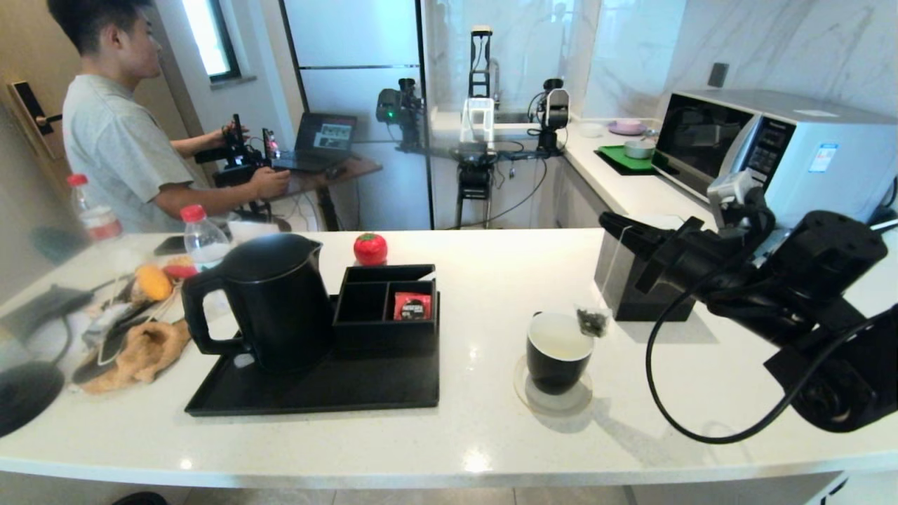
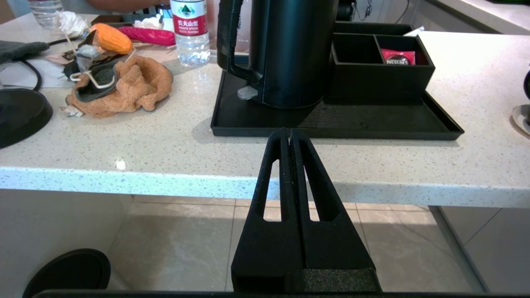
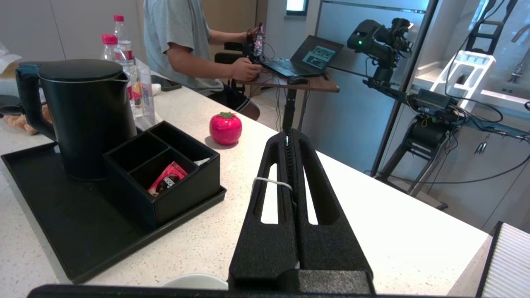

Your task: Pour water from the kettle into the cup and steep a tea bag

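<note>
The small rounded mug [image 1: 559, 353], glossy black outside and white inside, stands on a round clear coaster [image 1: 554, 398] near the front edge of the white speckled bench [image 1: 477, 421], and everything else is best placed from it. The left gripper [image 2: 290, 134] waits below the bench's front edge, well to the left of the mug, fingers clenched on nothing. Just above the mug's far right rim hangs the small translucent greyish pyramid tea bag [image 1: 593, 321], not yet in the pale liquid (the mug already looks filled). Its thin white string [image 3: 271, 182] runs up from it and to the right into the right gripper [image 1: 609, 221], whose fingers are pinched tight on that string, so the bag lies below them and slightly left, its string close to vertical. The coming move, I judge, turns on that offset: the right arm, much the nearer one, must carry the bag a little left over the opening, then lower it. To the mug's left, on a flat black tray [image 1: 316, 393], stands the tall matte black electric kettle [image 1: 270, 301], with a black compartment box [image 1: 386, 305] between kettle and mug.
</note>
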Robot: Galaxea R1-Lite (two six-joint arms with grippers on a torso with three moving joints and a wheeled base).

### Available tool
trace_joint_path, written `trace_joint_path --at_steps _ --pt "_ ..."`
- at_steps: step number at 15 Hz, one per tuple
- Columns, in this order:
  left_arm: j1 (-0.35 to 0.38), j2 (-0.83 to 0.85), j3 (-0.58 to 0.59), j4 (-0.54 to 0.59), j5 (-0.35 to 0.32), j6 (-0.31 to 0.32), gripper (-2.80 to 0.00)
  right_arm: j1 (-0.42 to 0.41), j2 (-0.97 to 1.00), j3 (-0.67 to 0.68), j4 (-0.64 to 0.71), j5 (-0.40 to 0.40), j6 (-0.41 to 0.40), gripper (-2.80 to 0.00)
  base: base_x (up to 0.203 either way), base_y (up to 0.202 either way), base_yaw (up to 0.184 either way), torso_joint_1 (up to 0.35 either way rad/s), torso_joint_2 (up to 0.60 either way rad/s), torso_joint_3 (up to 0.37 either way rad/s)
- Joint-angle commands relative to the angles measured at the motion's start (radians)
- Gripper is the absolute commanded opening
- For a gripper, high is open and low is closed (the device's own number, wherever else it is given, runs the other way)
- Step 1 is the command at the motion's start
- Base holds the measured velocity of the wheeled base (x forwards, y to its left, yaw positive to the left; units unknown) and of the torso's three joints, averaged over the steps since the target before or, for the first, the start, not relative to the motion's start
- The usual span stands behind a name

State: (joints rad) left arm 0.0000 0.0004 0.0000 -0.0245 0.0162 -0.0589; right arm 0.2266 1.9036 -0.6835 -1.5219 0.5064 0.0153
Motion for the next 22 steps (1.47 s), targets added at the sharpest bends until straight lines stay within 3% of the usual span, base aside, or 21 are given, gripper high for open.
trace_joint_path --at_steps 1,7,22 --pt "0.0 0.0 0.0 0.0 0.001 -0.001 -2.8 0.0 0.002 -0.011 -0.041 0.003 0.001 -2.8 0.0 0.0 0.0 0.0 0.0 0.0" --pt "0.0 0.0 0.0 0.0 0.001 -0.001 -2.8 -0.035 0.002 -0.174 0.036 0.003 0.015 -2.8 0.0 0.0 0.0 0.0 0.0 0.0" --pt "0.0 0.0 0.0 0.0 0.001 -0.001 -2.8 -0.279 0.182 -0.703 0.333 0.003 0.015 -2.8 0.0 0.0 0.0 0.0 0.0 0.0"
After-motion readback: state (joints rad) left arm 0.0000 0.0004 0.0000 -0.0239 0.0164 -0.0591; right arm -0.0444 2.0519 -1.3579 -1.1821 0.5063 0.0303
